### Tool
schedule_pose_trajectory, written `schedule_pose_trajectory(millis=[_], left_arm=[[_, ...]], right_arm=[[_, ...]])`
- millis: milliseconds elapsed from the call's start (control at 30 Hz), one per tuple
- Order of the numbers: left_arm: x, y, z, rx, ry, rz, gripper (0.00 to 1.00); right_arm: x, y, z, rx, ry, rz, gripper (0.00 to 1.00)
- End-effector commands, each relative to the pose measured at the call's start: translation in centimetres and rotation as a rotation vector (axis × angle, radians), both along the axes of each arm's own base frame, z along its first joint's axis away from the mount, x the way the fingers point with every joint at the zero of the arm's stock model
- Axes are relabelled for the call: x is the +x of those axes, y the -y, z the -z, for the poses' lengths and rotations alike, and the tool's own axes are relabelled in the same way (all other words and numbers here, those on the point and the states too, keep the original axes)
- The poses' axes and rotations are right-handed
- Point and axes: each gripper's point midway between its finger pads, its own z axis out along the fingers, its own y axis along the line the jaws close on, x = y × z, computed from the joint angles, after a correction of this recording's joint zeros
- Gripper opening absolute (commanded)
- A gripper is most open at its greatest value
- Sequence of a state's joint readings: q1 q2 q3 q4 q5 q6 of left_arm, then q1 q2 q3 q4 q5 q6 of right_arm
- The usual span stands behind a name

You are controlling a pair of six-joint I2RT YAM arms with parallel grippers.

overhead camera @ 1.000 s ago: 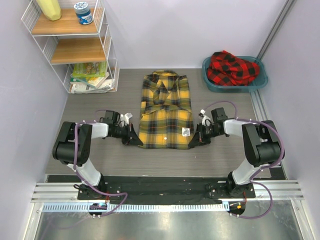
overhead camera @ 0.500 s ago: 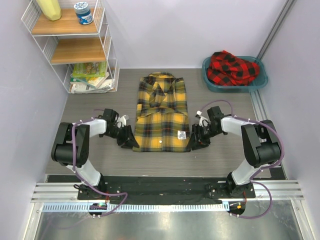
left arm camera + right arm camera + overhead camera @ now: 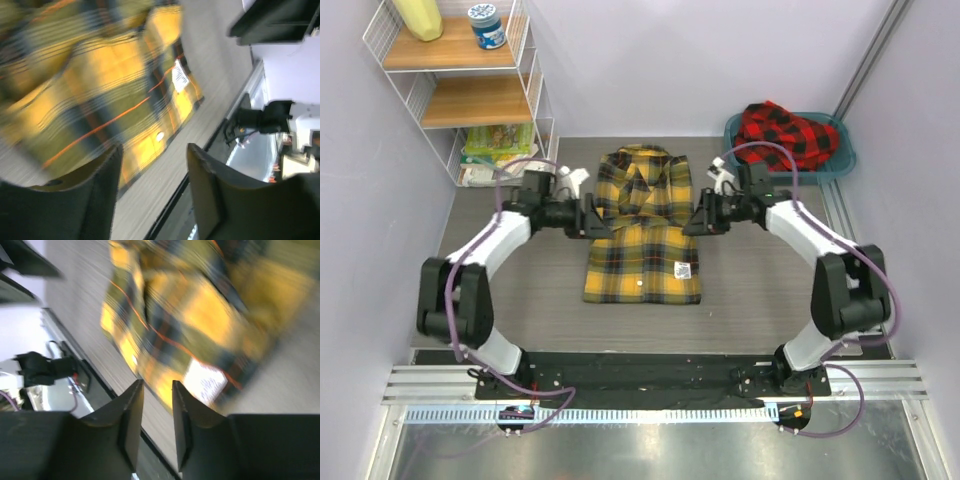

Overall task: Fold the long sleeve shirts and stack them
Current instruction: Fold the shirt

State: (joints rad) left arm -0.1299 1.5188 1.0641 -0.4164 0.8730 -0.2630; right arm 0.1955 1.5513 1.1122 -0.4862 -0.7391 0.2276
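From the top camera I see the yellow shirt point(image 3: 642, 235) lying flat in the middle of the table point(image 3: 520, 300), collar toward 12 o'clock and hem toward 6. Its sleeves are tucked in, so it makes a tall block. A white tag point(image 3: 684, 269) shows on the cloth near the 5 o'clock corner.

My left gripper point(image 3: 592, 217) sits at the shirt's 9 o'clock edge, about level with the chest. My right gripper point(image 3: 697, 217) mirrors it at the 3 o'clock edge. Both arms reach well out from their bases.

The left wrist view is blurred, but the fingers point(image 3: 100, 190) stand clearly apart with only table and shirt edge past them, so that gripper is released and holds nothing. The right wrist view is blurred too. Its fingers point(image 3: 130, 415) leave a narrow gap with bare table showing through, so it is also released. The tag point(image 3: 202, 377) lies just beyond the tips.

The red shirt point(image 3: 785, 133) is heaped in the basin point(image 3: 740, 165) at 2 o'clock, well apart from the yellow one. A wire shelf point(image 3: 470, 100) stands at 10 o'clock.
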Motion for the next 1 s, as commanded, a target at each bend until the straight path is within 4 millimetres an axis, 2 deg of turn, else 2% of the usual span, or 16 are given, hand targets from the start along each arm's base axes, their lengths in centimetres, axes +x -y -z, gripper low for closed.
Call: schedule_pose_trajectory(millis=[0, 133, 267, 333, 433, 500, 533, 600, 667, 700, 767, 800, 833, 867, 900, 967], left_arm=[[1.6, 5.0, 3.1, -0.079, -0.100, 0.055, 0.51], [5.6, 5.6, 5.8, -0.099, -0.143, -0.021, 0.45], [9.8, 2.3, 10.1, -0.088, -0.263, -0.207, 0.42], [9.8, 1.2, 12.7, -0.083, -0.343, -0.246, 0.40], [8.7, 0.1, 14.6, -0.071, -0.409, -0.264, 0.40], [8.8, -0.1, 13.7, -0.099, -0.376, -0.258, 0.43], [8.3, 0.0, 13.1, -0.120, -0.368, -0.249, 0.50], [8.8, 0.4, 7.3, -0.222, -0.194, -0.185, 0.60], [7.1, 0.7, 3.9, -0.266, -0.144, -0.149, 0.72], [6.1, 1.0, 0.8, -0.288, -0.081, -0.130, 0.81], [2.9, 2.2, -0.2, -0.321, -0.145, -0.104, 0.94], [1.2, 2.8, -1.8, -0.337, -0.122, -0.074, 1.00], [-0.9, 3.5, -0.8, -0.343, -0.187, -0.060, 1.00], [-3.0, 4.9, -0.6, -0.342, -0.206, -0.011, 1.00], [-4.9, 5.3, 0.1, -0.341, -0.234, 0.001, 1.00], [-6.6, 7.1, -0.5, -0.394, -0.234, 0.041, 1.00]], right_arm=[[4.7, -5.5, -0.5, 0.167, 0.043, -0.004, 0.32], [7.7, -6.6, 3.4, 0.175, 0.009, -0.005, 0.27], [9.9, -5.3, 9.2, 0.151, -0.077, 0.037, 0.25], [10.1, -4.7, 12.3, 0.157, -0.126, 0.051, 0.25], [9.6, -4.2, 13.8, 0.162, -0.172, 0.042, 0.31], [9.6, -4.5, 12.1, 0.195, -0.173, 0.042, 0.39], [10.0, -4.8, 9.0, 0.226, -0.118, 0.034, 0.49], [9.8, -5.1, 5.1, 0.263, -0.070, 0.011, 0.60], [8.8, -5.1, -1.0, 0.306, 0.016, -0.002, 0.76], [7.1, -5.2, -1.7, 0.318, -0.003, -0.003, 0.90], [4.5, -6.0, -5.8, 0.393, 0.031, -0.001, 1.00], [1.7, -6.3, -3.8, 0.407, -0.051, 0.009, 1.00], [-0.7, -7.8, -3.7, 0.433, -0.076, -0.024, 1.00], [-2.1, -8.6, -5.8, 0.509, -0.054, -0.025, 1.00], [-4.2, -8.7, -3.6, 0.517, -0.117, -0.011, 1.00], [-6.4, -10.2, -4.3, 0.591, -0.120, -0.062, 1.00]])
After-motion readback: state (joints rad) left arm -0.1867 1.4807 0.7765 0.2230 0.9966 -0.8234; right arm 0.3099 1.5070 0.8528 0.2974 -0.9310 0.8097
